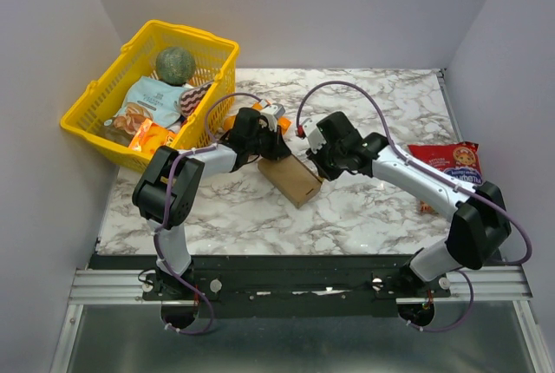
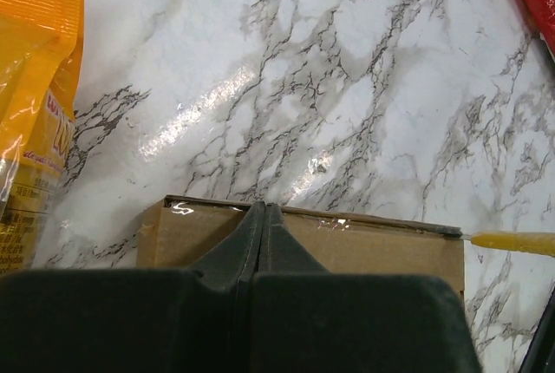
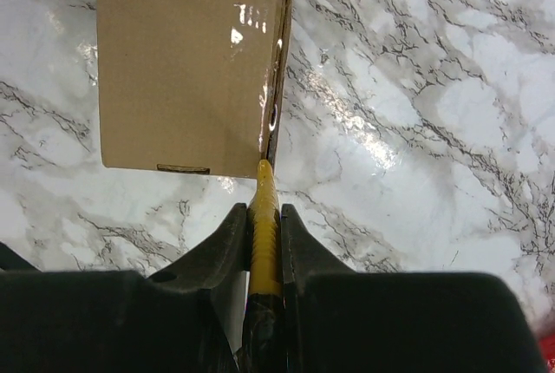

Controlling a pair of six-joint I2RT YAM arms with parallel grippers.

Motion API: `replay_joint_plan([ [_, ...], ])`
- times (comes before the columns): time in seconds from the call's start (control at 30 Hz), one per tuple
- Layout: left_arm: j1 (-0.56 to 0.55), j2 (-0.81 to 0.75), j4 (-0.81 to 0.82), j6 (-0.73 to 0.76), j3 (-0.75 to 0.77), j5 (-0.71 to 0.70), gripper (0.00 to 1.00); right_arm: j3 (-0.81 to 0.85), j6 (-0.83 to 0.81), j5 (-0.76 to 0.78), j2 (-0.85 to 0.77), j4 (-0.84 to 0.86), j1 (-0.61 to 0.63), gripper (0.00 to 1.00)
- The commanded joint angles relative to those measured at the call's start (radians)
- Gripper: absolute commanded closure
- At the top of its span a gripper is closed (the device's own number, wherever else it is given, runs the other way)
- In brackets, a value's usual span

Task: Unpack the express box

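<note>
Left fingers (image 2: pixel 227 256) over brown express box (image 2: pixel 373 251)

The express box (image 1: pixel 293 180) is matt brown cardboard with shiny glints along one edge. The table (image 1: pixel 373 217) top is smooth, glossy marble-pattern. The far-left basket (image 1: pixel 91 100) is yellow plastic lattice. The yellow tool (image 3: pixel 264 217) looks like ribbed plastic. The orange packet (image 2: pixel 30 87) is shiny film.

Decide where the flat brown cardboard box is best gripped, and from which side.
Probably across its two long sides, from above: the flat brown cardboard box lies flat on the marble table, its top mostly exposed and its short width likeliest to fit between jaws.
</note>
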Motion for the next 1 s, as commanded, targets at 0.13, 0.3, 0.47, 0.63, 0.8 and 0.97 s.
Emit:
replay_joint_plan([
  [0.13,-0.014,0.037,-0.124,0.088,0.006,-0.020,1.00,0.104,0.037,0.058,-0.074,-0.145,-0.010,1.00],
  [0.3,-0.036,0.014,-0.162,0.120,0.075,0.074,0.98,0.154,0.028,0.074,-0.083,-0.102,-0.033,1.00],
  [0.47,-0.031,-0.056,-0.256,0.130,0.202,0.241,0.74,0.114,0.030,0.051,-0.074,-0.062,-0.114,1.00],
  [0.63,-0.028,-0.118,-0.469,0.237,0.357,0.231,0.61,0.175,0.051,-0.076,-0.005,-0.038,-0.268,1.00],
  [0.8,0.024,-0.166,-0.788,0.366,0.406,0.157,0.59,0.169,-0.024,-0.133,0.018,0.048,-0.285,1.00],
  [0.97,0.107,-0.202,-1.006,0.418,0.362,-0.024,0.58,0.126,0.002,-0.264,0.021,0.122,-0.283,1.00],
])
